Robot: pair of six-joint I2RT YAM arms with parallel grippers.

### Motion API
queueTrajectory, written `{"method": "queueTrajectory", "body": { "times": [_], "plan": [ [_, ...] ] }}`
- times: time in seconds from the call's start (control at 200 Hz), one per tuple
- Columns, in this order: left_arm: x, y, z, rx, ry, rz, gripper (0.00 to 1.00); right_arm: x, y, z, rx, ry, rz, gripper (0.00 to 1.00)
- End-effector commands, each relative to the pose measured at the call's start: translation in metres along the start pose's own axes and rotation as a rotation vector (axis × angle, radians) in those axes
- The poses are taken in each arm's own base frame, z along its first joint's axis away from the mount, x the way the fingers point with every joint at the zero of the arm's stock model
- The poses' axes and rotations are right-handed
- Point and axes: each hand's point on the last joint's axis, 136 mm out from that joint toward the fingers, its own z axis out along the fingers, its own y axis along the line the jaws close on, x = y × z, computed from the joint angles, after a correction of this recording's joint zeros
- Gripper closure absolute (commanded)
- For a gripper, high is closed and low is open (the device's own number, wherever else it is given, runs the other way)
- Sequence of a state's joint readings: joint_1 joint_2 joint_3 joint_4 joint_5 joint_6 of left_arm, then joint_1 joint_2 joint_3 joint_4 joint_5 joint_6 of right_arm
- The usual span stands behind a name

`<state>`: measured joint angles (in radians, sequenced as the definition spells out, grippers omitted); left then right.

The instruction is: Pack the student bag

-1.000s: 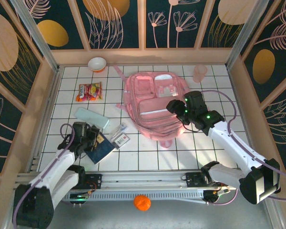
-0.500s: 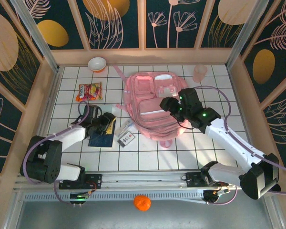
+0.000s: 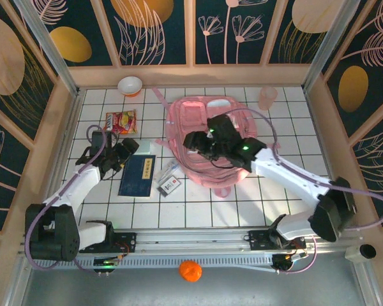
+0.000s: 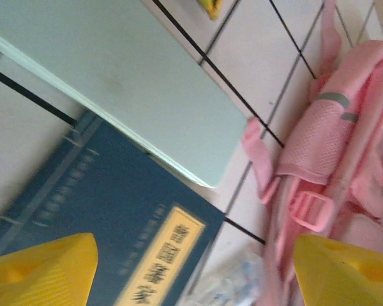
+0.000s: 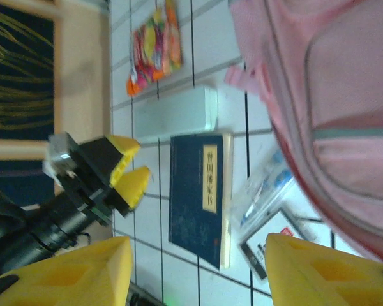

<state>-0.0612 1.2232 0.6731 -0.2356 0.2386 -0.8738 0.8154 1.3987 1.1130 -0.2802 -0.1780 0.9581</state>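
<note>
Checking progress: anything packed yet? (K.)

Nothing that I can see. Bag (image 3: 191,115) lies flat, front up, mid-table toward the back wall. I cannot tell whether any zip is open. Book (image 3: 136,176), case (image 5: 175,113), card (image 3: 170,185) and pouch (image 5: 262,191) all lie on the tiles to its left, the pouch just beside the bag's edge. Judged: early, nearly all of it left to do. (M.)

Grippers? (K.)

Left gripper (image 3: 127,148) hovers by the case, near the book's far end, fingers wide with nothing between them. Right gripper (image 3: 190,140) hangs over the bag's left half, fingers part open and empty. (M.)

Other things around? (K.)

Snack (image 3: 120,121) beyond the case. Bowl (image 3: 129,85) at the back left. Cup (image 3: 267,97) at the back, right of the bag, well apart from both grippers. Ball (image 3: 190,271) lies off the tiles, in front of the rail. (M.)

Obstacles? (K.)

Case touches or overlaps the book's far edge, cannot tell which, so lifting one may drag the other. Both grippers are near the bag's left side, so crowding is likely. Strap (image 4: 258,150) lies loose on the tiles there and could snag. (M.)
</note>
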Motion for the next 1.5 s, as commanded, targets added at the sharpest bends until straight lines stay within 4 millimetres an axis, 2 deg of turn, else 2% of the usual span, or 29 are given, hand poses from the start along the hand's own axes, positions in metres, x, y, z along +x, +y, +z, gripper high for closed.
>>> {"method": "queueTrajectory", "body": {
  "times": [0.0,0.135,0.3,0.4,0.535,0.621,0.781,0.896,0.951,1.141,1.231,1.331,1.491],
  "plan": [
    [0.006,0.039,-0.004,-0.124,0.049,0.126,0.22,0.021,0.021,0.027,-0.062,0.111,0.025,0.45],
    [0.014,0.057,0.003,-0.176,0.089,0.132,0.24,0.057,0.022,0.065,-0.046,0.275,-0.001,0.46],
    [0.007,0.078,0.004,-0.279,0.046,0.125,0.24,0.096,0.019,0.103,-0.013,0.423,-0.058,0.48],
    [0.012,0.084,0.012,-0.287,0.066,0.111,0.26,0.103,0.021,0.122,-0.005,0.458,-0.086,0.49],
    [0.035,0.080,0.026,-0.196,0.165,0.072,0.36,0.101,0.023,0.140,0.013,0.470,-0.118,0.50],
    [0.048,0.078,0.027,-0.154,0.207,0.054,0.39,0.101,0.014,0.149,0.052,0.479,-0.134,0.50],
    [0.069,0.075,0.018,-0.102,0.284,0.038,0.40,0.102,-0.006,0.158,0.127,0.482,-0.152,0.51],
    [0.083,0.068,0.007,-0.053,0.336,0.020,0.42,0.100,-0.012,0.162,0.169,0.481,-0.180,0.55],
    [0.083,0.068,0.003,-0.056,0.330,0.012,0.42,0.101,-0.014,0.161,0.180,0.486,-0.181,0.55],
    [0.062,0.078,-0.002,-0.167,0.232,0.007,0.38,0.118,-0.030,0.150,0.268,0.516,-0.190,0.54],
    [0.068,0.083,0.003,-0.170,0.253,-0.007,0.39,0.126,-0.038,0.143,0.304,0.535,-0.193,0.53],
    [0.074,0.088,0.006,-0.172,0.273,-0.013,0.45,0.141,-0.040,0.141,0.294,0.581,-0.178,0.53],
    [0.078,0.092,0.005,-0.183,0.276,-0.019,0.46,0.163,-0.041,0.138,0.292,0.645,-0.167,0.54]
  ]
}}
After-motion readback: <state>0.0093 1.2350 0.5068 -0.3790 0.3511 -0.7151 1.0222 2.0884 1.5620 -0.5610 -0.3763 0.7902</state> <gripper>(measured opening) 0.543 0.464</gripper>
